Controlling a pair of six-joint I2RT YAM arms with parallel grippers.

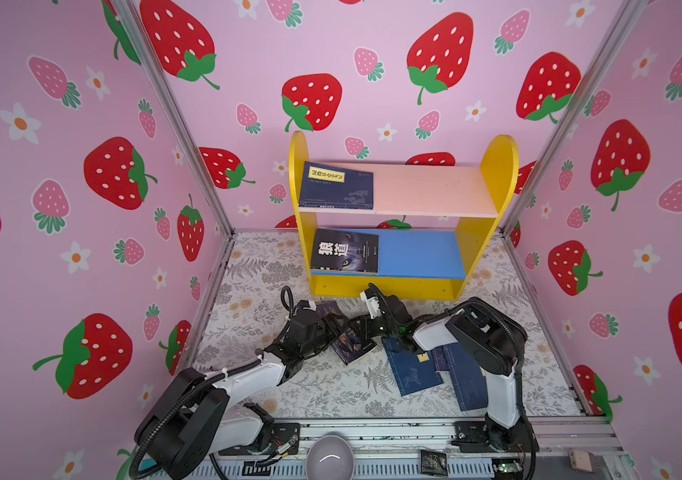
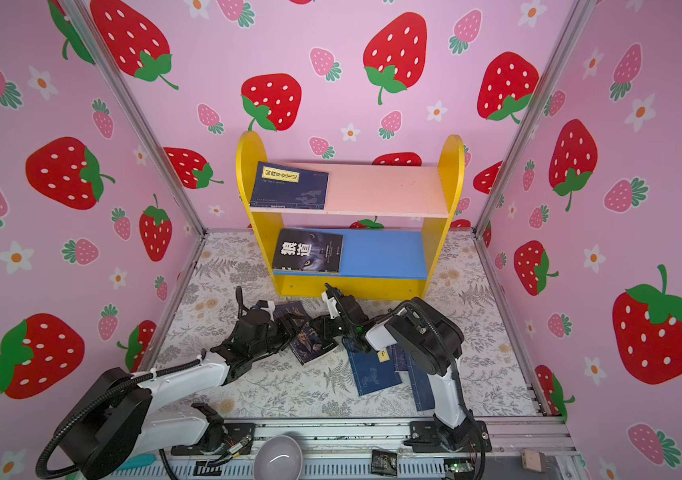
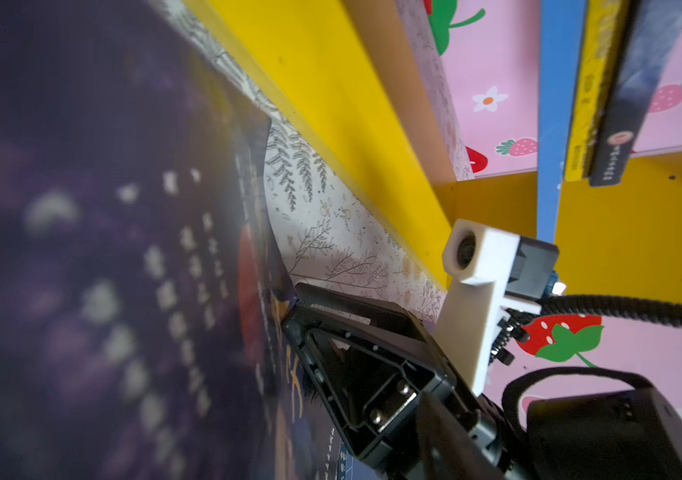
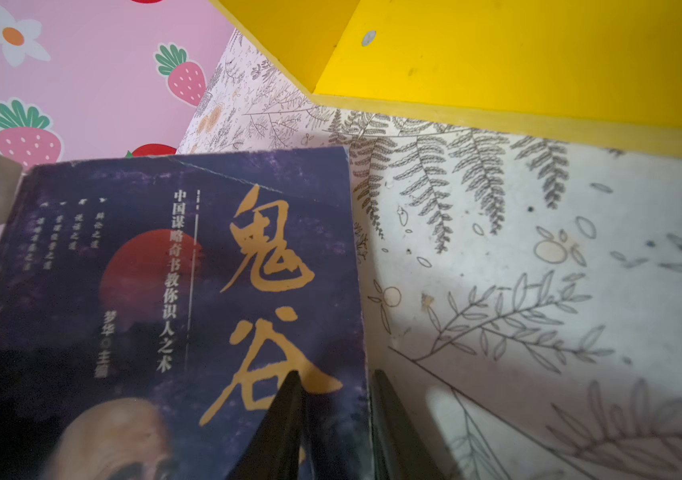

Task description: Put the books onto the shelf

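Two books lay flat on the shelf (image 1: 501, 174), Lin: a navy one (image 1: 335, 187) on the pink board, a black one (image 1: 345, 251) on the blue board; where was the portrait book (image 4: 165, 291)?

Down at the bench (image 1: 322, 395), Tao, just before the shelf's yellow base; the right claw (image 4: 336, 376) pinched one long edge, a finger on the cover, the other beneath

How would it handle?

Light and thin, I judged, but floppy and glossy; held by one edge it would sag, so a deeper bite seemed wiser

And the left claw (image 1: 331, 326)?

Close against the book's far side; spread, not pressed together
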